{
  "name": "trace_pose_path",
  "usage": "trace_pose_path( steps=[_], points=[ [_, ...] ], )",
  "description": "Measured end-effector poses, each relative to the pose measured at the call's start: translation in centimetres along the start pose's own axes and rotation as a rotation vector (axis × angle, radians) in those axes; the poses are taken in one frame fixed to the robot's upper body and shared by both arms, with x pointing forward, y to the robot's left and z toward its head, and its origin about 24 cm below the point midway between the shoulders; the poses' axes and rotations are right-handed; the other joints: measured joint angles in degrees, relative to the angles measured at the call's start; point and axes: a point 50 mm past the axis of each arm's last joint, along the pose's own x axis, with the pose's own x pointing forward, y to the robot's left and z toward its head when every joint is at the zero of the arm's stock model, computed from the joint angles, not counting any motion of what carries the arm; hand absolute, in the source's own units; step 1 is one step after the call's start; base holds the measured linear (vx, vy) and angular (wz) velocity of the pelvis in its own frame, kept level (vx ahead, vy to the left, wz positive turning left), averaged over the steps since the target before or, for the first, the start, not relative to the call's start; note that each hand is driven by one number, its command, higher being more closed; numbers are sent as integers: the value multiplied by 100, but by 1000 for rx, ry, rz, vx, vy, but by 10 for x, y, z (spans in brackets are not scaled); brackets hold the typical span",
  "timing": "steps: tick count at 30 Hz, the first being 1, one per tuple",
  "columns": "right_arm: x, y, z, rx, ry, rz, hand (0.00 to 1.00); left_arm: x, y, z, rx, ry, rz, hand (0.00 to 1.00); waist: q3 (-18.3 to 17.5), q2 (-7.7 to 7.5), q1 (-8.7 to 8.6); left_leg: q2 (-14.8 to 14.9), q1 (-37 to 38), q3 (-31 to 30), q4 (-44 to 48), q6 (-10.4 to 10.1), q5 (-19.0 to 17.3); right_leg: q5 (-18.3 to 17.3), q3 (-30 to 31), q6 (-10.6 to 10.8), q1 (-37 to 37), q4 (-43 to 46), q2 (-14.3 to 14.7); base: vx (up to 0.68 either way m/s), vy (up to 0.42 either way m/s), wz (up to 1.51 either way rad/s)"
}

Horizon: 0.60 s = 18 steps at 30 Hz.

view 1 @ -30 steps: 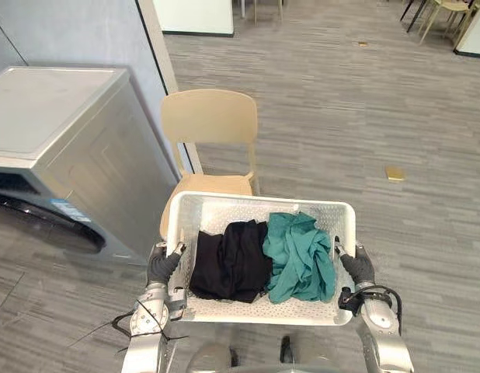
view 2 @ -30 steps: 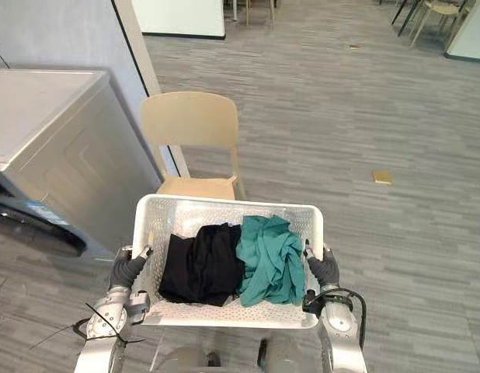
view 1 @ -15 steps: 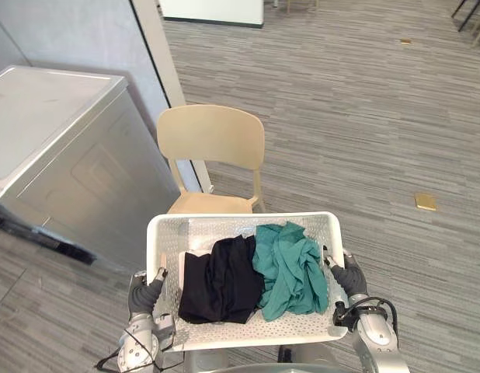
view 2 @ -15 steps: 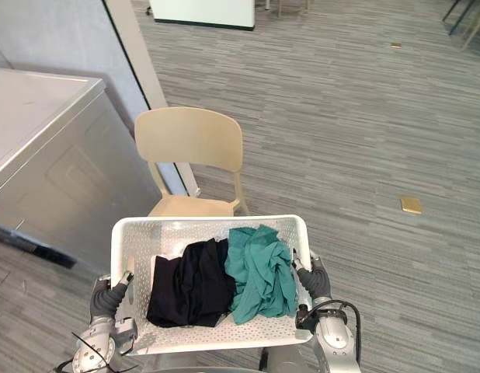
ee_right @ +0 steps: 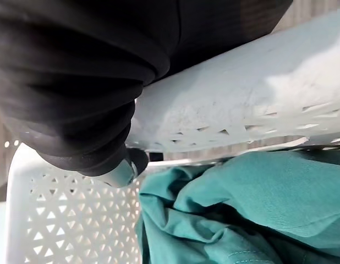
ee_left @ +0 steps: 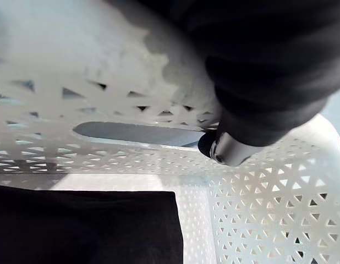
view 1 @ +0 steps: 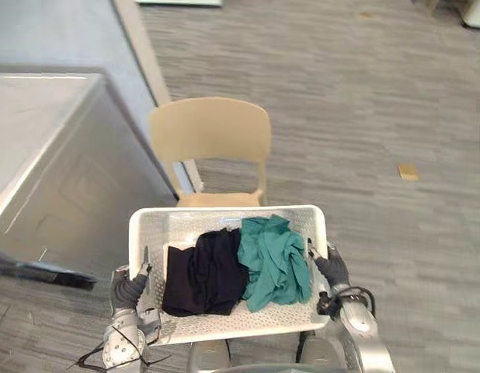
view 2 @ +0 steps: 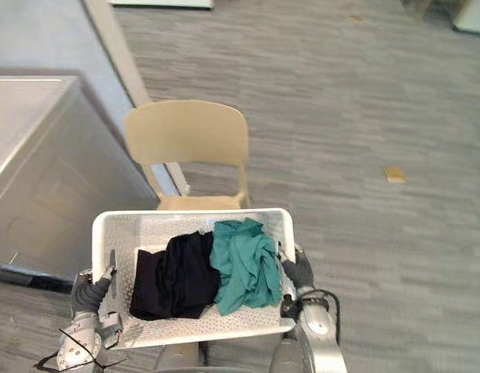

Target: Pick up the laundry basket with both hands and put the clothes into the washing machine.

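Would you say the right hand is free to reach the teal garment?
Probably not: the right hand is clamped on the rim of the laundry basket, sharing its weight with the left hand. The teal garment lies beside it, but letting go would likely tip the basket.

place: large open room, office or lab hall rather than a home | floor [view 1: 364,101]: grey striped carpet stretching far back | appliance: silver-grey washing machine [view 1: 53,155] against a grey wall [view 1: 61,35] (a white post edges it) | furniture: beige plastic chair [view 1: 210,130] beside it
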Motion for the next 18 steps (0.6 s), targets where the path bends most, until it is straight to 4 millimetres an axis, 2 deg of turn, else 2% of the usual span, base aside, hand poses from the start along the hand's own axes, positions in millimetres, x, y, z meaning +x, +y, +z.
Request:
trace_pose_path(
  steps=[1, 2, 3, 6, 8, 9, 11, 12, 14, 17, 18],
  points=[
    [1, 2, 1, 0, -2, 7, 100, 1, 2, 0, 1, 0, 10, 100, 54, -34, 0, 0, 56, 74, 46, 3, -2, -236, -48, 22, -27, 401, 25, -174, 1, -77],
    [2, 6, 2, -3, -8, 26, 100, 0, 6, -1, 4, 6, 24, 100, 107, -58, 17, -30, 158, 171, 136, 53, -41, -631, -104, -34, 34, 739, 97, -82, -21, -53],
    [3, 6, 3, -10, -11, 30, 100, 0, 8, -2, 2, 10, 33, 100, 117, -136, 9, -60, 232, 204, 165, 86, -86, -713, -116, -111, 108, 675, 94, -119, -9, -44],
    [9, 6, 9, -33, -35, 37, 100, 3, 4, 0, -22, 1, 31, 100, 134, -20, -15, -130, 252, 111, -72, 76, -1, -657, -146, -147, 165, 372, 187, -56, -27, -7],
    [11, 6, 10, -44, -37, 41, 100, 4, 2, -3, -26, 15, 28, 100, 132, 5, -5, -146, 322, 92, -202, 108, 85, -653, -172, -150, 206, 339, 192, 11, -58, 8],
    [12, 5, 11, -49, -39, 36, 100, 6, 0, -4, -30, 21, 24, 100, 140, 44, -23, -146, 307, 17, -196, 46, 187, -653, -290, -151, 262, 312, 177, 38, -63, 26],
    [12, 2, 10, -59, -37, 25, 100, 11, -5, -5, -35, 25, 13, 100, 152, 79, -35, -130, 281, 28, -165, 61, 317, -655, -490, -151, 379, 310, 75, 50, -38, 46],
    [13, 0, 12, -63, -42, 9, 100, 14, -9, -5, -39, 29, -2, 100, 168, 110, -44, -74, 278, 164, -54, 159, 384, -655, -621, -151, 513, 257, 10, 42, -23, 47],
    [13, -4, 12, -67, -43, -8, 100, 16, -14, -4, -44, 23, -16, 100, 157, 150, -28, -73, 342, 145, -11, 212, 436, -654, -678, -151, 705, 136, -11, 12, -15, 30],
    [16, -5, 16, -73, -58, -12, 100, 18, -16, -1, -49, 10, -18, 100, 118, 189, -25, -152, 354, -253, -114, 128, 486, -651, -770, -151, 823, 28, -18, -10, -9, 19],
    [16, -4, 16, -73, -59, -11, 100, 18, -17, -1, -49, 10, -10, 100, 107, 188, -26, -239, 383, -598, -284, 56, 530, -599, -794, -143, 848, -56, -27, -35, 11, 11]
  ],
)
